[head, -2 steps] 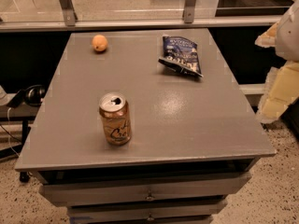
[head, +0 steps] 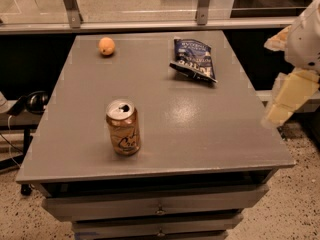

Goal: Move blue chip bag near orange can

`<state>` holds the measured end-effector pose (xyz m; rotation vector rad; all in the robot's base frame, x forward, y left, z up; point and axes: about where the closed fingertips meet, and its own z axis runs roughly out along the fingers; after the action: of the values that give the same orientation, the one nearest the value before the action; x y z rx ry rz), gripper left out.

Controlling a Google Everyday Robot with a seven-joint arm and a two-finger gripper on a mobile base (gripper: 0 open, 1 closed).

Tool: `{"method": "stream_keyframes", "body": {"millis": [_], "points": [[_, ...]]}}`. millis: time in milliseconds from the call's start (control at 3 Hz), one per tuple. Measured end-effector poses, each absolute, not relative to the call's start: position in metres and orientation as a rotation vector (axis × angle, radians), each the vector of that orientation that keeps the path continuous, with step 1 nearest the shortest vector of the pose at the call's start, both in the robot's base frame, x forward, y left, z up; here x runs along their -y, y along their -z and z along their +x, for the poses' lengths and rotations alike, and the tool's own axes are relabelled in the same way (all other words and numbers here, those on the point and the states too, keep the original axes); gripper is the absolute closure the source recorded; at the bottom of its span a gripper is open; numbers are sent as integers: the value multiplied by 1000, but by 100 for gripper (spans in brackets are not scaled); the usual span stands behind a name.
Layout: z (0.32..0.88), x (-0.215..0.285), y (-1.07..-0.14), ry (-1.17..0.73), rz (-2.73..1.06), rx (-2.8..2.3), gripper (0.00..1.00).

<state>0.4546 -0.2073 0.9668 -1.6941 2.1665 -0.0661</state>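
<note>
Hovering off table's (head: 210,134) right edge: gripper (head: 288,98).

Gripper (head: 287,96) at right frame edge, off the table's right side, partly cut off by the frame. Wrist housing (head: 306,34) is white, rounded, smooth plastic shell with a small dark spot low on it. Below it, a pale cream-yellow blocky piece, flat-faced, in two segments with a visible seam. A second cream-yellow piece sticks out left of the housing, with an orange tint. No cables or markings readable.
</note>
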Motion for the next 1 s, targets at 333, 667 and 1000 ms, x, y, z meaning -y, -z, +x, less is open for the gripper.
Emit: {"method": "stream_keyframes", "body": {"millis": [333,667,1000], "points": [[504,166,-930,-102,-1637,-2017,0],[555,129,-906,-220,-1556,-1879,0],[609,95,-886,-281,-1458,-1750,0]]}}
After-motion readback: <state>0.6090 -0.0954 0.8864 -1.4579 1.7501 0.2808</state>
